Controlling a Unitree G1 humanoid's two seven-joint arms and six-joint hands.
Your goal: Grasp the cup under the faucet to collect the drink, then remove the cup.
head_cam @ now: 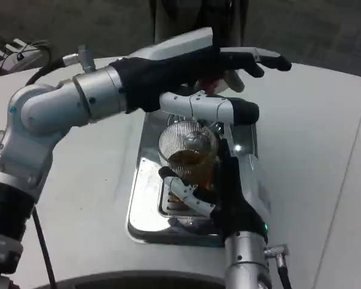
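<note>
Head view shows the right robot hand (219, 192) reaching up from the lower edge, its fingers (186, 194) wrapped around the lower body of a ribbed clear cup (188, 150) that holds amber drink. The cup stands just above that hand's palm, over a shiny metal drip tray (145, 198) resting on the white counter (313, 156). Directly above the cup, the left robot hand (228, 66) stretches across from the left side, its fingers extended over a part of the dispenser with a reddish piece beneath them; whether it presses or merely rests there I cannot tell. One finger (210, 109) of this hand lies just above the cup's rim.
</note>
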